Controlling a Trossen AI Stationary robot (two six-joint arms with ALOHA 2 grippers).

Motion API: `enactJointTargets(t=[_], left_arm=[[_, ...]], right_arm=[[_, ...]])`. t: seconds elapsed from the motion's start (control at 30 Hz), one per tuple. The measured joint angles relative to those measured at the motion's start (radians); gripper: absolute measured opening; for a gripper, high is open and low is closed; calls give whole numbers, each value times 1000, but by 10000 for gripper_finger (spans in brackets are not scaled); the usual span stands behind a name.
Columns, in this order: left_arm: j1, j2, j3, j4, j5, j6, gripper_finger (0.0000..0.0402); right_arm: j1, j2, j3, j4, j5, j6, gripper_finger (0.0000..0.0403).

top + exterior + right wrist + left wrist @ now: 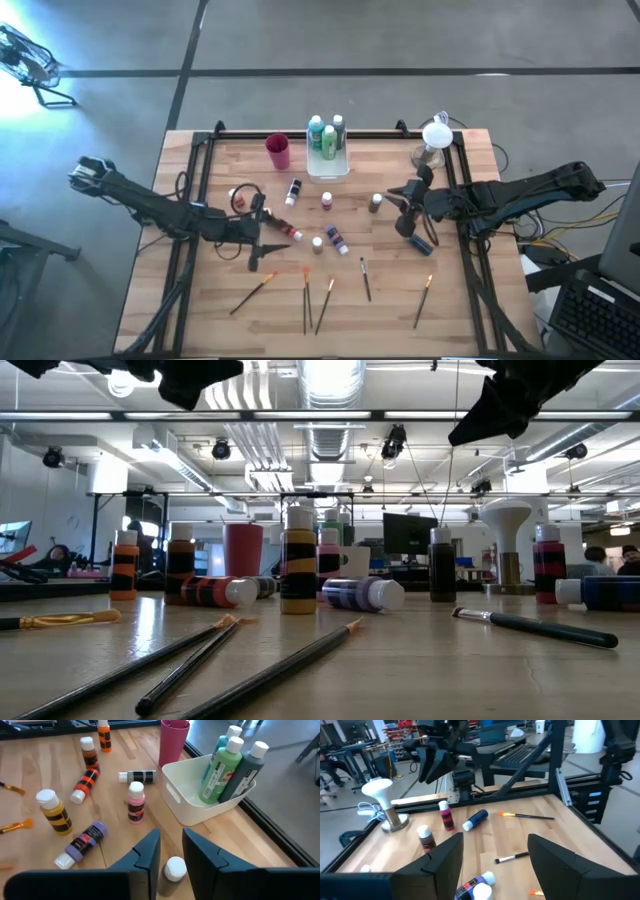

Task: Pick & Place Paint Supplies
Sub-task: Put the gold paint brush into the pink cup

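Observation:
Three bottles stand in the white tray (pixel 328 165) at the far middle, next to the magenta cup (pixel 277 152). Several small paint bottles stand or lie on the table's middle. Several paintbrushes (pixel 307 295) lie near the front edge. My left gripper (pixel 272 240) is open and empty above the table, left of the lying purple bottle (pixel 476 887). My right gripper (pixel 170 834) is open and empty above the upright brown bottle (pixel 174 870), whose white cap shows between the fingertips. The low view shows that bottle (pixel 442 565) standing well below the gripper.
A white mushroom-shaped stand (pixel 435 140) sits at the far right corner. A blue bottle (pixel 420 241) lies and a dark red one (pixel 404 224) stands below my right gripper's arm. A black rail frames the table's edge (pixel 195 170).

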Motion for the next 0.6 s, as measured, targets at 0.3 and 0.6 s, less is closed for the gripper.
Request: enactJointTargets(t=[0.3, 0.6], left_arm=[[-65, -46, 7, -75, -10, -12, 227], [-67, -46, 7, -142, -13, -65, 227]], right_arm=[[0, 0, 0, 1, -1, 15, 116], [-3, 0, 0, -74, -65, 61, 139]])
